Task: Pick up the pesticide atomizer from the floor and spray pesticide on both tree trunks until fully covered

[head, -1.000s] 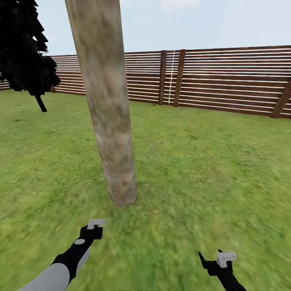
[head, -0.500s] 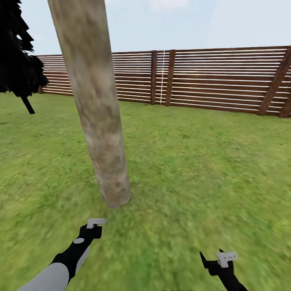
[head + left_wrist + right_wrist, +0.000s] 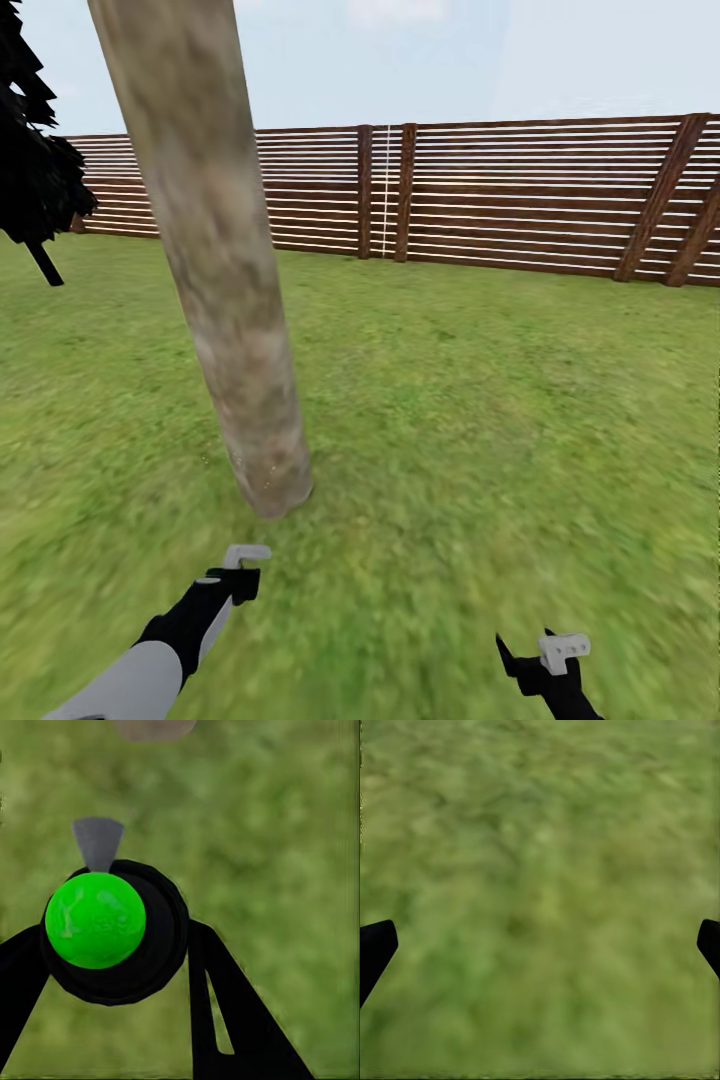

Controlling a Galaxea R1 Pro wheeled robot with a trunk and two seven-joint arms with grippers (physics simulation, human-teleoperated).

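Observation:
The pesticide atomizer (image 3: 96, 919), a black body with a bright green round cap and a grey nozzle (image 3: 97, 844), sits between the black fingers (image 3: 225, 1020) of my left gripper (image 3: 112, 945), which is shut on it. The nozzle points toward the foot of a tree trunk (image 3: 154, 726). In the head view this thick, grey-brown, leaning tree trunk (image 3: 215, 260) rises just beyond my left gripper (image 3: 240, 572). My right gripper (image 3: 545, 665) hangs low at the right, open over bare grass (image 3: 540, 870). Pesticide shows as small pale specks at the trunk's lower part and just left of it.
Green lawn (image 3: 480, 420) spreads all around the trunk. A brown slatted fence (image 3: 520, 190) closes the far side. A dark leafy tree on a thin black stem (image 3: 30, 170) stands at the far left.
The whole head view has shifted, so the camera has moved: trunk, fence and dark tree now lie further left. Both arms keep nearly the same pose.

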